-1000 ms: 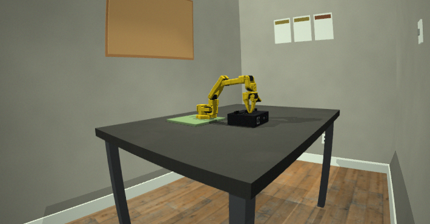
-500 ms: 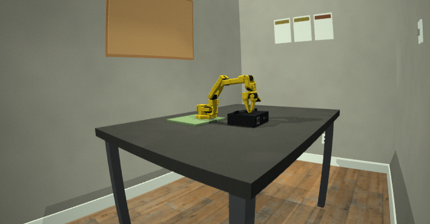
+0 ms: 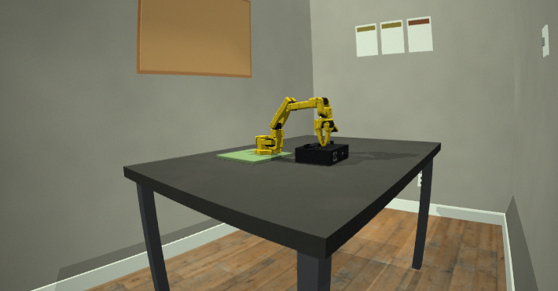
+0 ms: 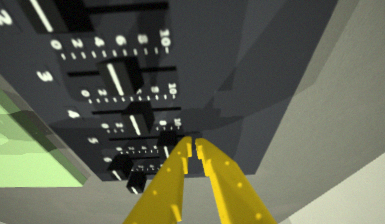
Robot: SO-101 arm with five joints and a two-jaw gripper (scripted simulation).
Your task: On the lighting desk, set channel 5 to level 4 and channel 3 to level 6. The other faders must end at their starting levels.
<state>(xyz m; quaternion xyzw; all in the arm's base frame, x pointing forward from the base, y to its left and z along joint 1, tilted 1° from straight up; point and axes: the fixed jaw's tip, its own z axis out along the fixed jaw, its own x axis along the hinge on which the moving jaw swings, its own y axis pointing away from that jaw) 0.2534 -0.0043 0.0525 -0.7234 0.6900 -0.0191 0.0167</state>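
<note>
Closed to its narrowest with nothing between its two yellow fingers, the tool [image 4: 192,146] points down at the lighting desk [image 3: 322,154], its tips just beside the channel 5 fader cap [image 4: 166,139], on the high end of that track; whether they touch it I cannot tell. Counting in the wrist view, I can make out six fader caps: one cut off by the top edge beside the numeral 2, the channel 3 fader cap [image 4: 120,75] sitting near the middle of its scale, the channel 4 fader cap [image 4: 139,117] likewise around mid-scale, the channel 5 one, and two more low in the frame whose channel numerals are not readable. Scale digits shrink and blur toward the lower channels, so exact levels cannot be read. From the exterior view the desk is one small black box on the dark bench [image 3: 275,189], just beside the single green mat [image 3: 240,156] that carries the arm's base; its faders are too small to distinguish there.
</note>
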